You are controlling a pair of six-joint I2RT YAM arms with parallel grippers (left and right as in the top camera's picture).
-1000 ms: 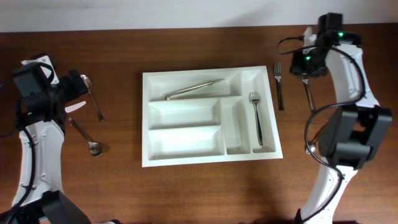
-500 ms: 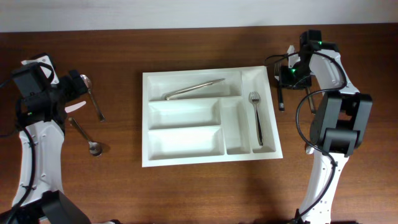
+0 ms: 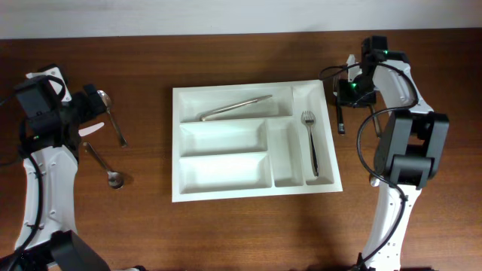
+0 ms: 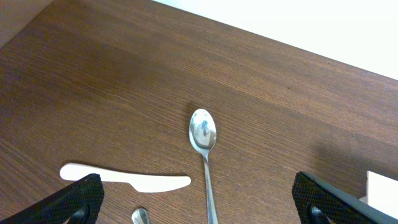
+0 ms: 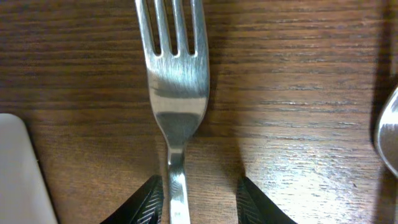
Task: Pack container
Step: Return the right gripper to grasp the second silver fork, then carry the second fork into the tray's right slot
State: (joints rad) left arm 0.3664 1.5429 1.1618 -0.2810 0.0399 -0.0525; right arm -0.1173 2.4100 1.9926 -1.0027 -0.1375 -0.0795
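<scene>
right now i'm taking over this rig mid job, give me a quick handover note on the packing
Left end effector: open, empty, over a spoon and a white knife on the table left of the tray.
Right end effector: open, fingers straddling the neck of the loose fork on the table right of the tray; not closed on it.
Done: packed fork in the far-right narrow compartment, long metal utensil in the top compartment.
Left: loose fork, spoon, second spoon, white knife, and a partly visible utensil further right.
</scene>
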